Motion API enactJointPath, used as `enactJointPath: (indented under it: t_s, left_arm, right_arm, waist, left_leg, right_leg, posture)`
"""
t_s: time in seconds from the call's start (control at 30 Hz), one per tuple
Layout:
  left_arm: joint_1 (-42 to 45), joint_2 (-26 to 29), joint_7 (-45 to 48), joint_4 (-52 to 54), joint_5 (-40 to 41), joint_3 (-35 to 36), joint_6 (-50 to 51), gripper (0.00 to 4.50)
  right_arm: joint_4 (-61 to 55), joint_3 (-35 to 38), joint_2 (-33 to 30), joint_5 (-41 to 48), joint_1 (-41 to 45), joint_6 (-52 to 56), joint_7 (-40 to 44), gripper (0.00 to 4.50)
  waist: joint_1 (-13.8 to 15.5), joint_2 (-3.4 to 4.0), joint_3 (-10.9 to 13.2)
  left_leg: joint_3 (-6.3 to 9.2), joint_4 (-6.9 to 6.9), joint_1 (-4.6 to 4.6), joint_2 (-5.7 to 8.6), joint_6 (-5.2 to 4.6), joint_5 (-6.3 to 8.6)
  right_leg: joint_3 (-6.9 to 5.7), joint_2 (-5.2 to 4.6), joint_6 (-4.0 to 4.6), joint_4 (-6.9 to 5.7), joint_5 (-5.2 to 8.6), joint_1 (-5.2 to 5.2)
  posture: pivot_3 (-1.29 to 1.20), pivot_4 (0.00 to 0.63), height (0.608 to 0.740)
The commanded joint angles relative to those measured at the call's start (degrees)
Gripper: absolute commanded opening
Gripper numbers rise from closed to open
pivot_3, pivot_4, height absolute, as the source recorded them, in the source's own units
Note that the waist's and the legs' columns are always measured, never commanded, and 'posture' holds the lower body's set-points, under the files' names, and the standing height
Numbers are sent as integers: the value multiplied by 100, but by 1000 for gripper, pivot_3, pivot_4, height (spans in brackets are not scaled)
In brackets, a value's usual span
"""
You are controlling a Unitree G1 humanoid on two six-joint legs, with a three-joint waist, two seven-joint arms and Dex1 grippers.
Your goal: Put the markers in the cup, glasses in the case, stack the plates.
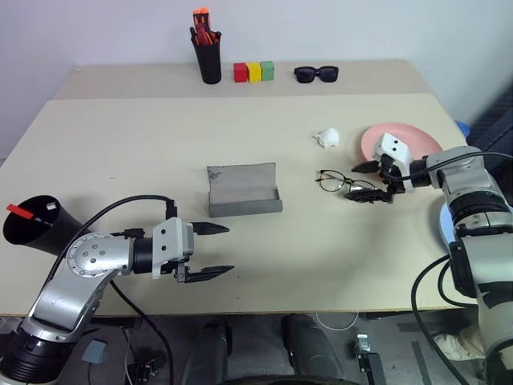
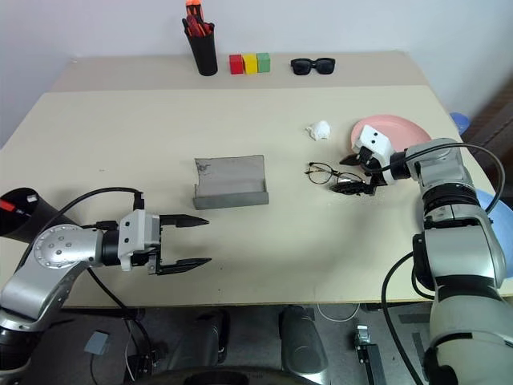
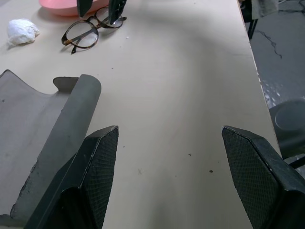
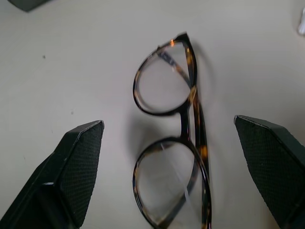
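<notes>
Right now my right gripper (image 1: 370, 180) hangs wide over the glasses (image 1: 333, 180), centre-right; left gripper (image 1: 216, 251) wide, empty, lower left.

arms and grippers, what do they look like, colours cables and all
Both arms are silver-grey metal in rounded segments with black joints and loose black cables looping alongside. The left gripper and the right gripper each have a white block-shaped housing and two black tapering fingers, whose inner pads carry a fine mesh-like texture.

Counter (image 1: 144, 152): smooth matt beige; case (image 1: 243, 191): grey felt-like cloth; glasses (image 4: 174, 138): glossy tortoiseshell plastic rims; pink plate (image 1: 425, 140): smooth plastic
</notes>
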State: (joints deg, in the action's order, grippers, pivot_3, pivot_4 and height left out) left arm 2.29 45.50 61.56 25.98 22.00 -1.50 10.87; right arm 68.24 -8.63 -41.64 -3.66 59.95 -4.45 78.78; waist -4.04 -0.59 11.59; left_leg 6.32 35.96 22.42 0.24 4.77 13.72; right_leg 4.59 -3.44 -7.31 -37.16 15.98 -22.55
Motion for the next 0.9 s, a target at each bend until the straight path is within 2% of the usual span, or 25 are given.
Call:
enactJointPath:
  t_s: [0.03,0.1,0.33,0.9]
  left_arm:
    - [-39,0,-44,207,67,67,-3,3529]
    - [-48,0,-64,217,67,68,2,3529]
    - [-131,-5,-153,299,64,81,30,3529]
    - [-147,-59,-256,324,47,43,63,3529]
  right_arm:
    - [41,80,-32,-67,228,-118,-45,4239]
    - [72,85,4,-103,240,-137,-93,3698]
    - [138,101,112,-168,265,-202,-208,84]
    - [10,196,62,-124,267,-277,-84,29]
  waist:
    - [1,0,0]
    - [0,0,0]
    - [1,1,0]
    - [0,1,0]
  left_leg:
    - [0,0,0,0,0,0]
    - [0,0,0,0,0,0]
    - [0,0,0,0,0,0]
    - [0,2,-1,0,0,0]
  right_leg:
    - [0,0,0,0,0,0]
    - [0,0,0,0,0,0]
    - [0,0,0,-2,0,0]
    - [0,0,0,-4,0,1]
  posture:
    - [0,150,740]
    - [0,150,740]
    - [0,150,740]
    - [0,150,740]
